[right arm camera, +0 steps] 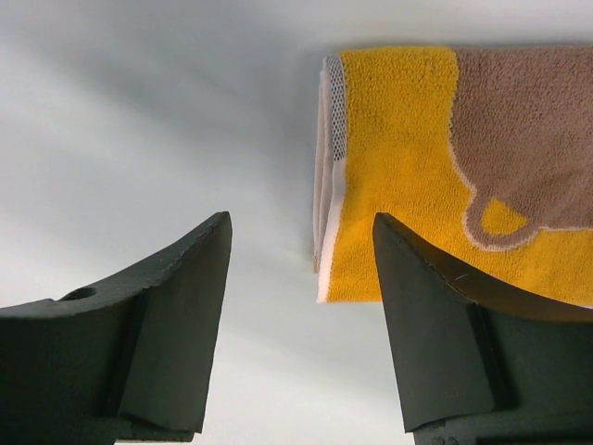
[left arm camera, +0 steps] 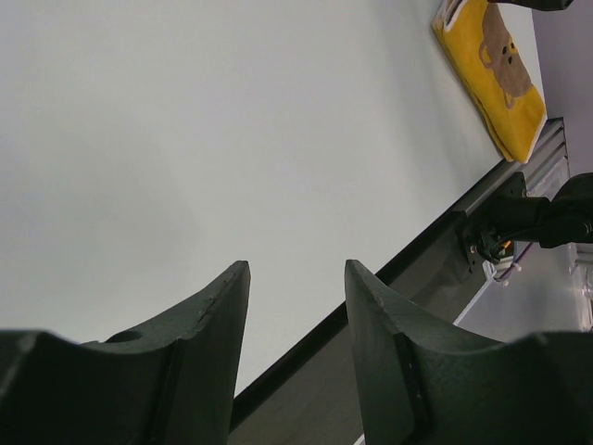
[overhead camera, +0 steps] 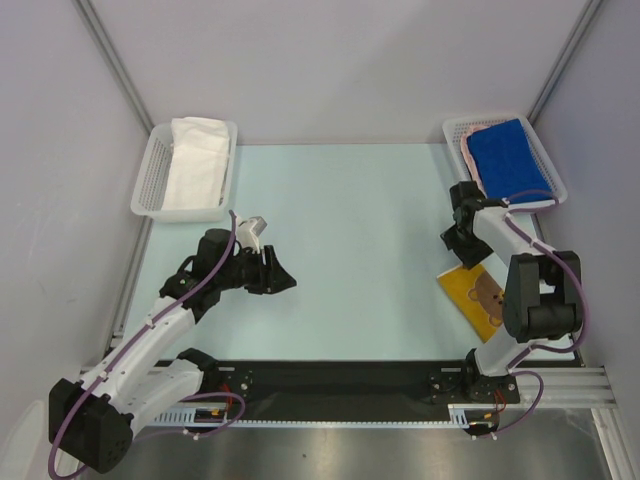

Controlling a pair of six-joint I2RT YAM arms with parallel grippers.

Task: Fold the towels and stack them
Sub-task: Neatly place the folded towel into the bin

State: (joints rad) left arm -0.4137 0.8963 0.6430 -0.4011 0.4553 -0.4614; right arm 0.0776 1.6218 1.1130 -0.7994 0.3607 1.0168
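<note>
Here, the right pincer (right arm camera: 301,227) hovers spread and empty just short of the folded yellow bear towel (right arm camera: 398,167), which lies flat at the right side of the table (overhead camera: 350,220). The left pincer (left arm camera: 296,269) hangs spread, holding nothing. A blue towel (overhead camera: 505,155) fills the right basket (overhead camera: 455,130). Stacking looks like the step in hand; next, the jaws must straddle the folded edge and close

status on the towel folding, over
Left gripper open, empty, over table. Right gripper open, empty, at edge of folded bear towel. Blue towel in right basket, white towel in left basket. Nothing blocking.
</note>
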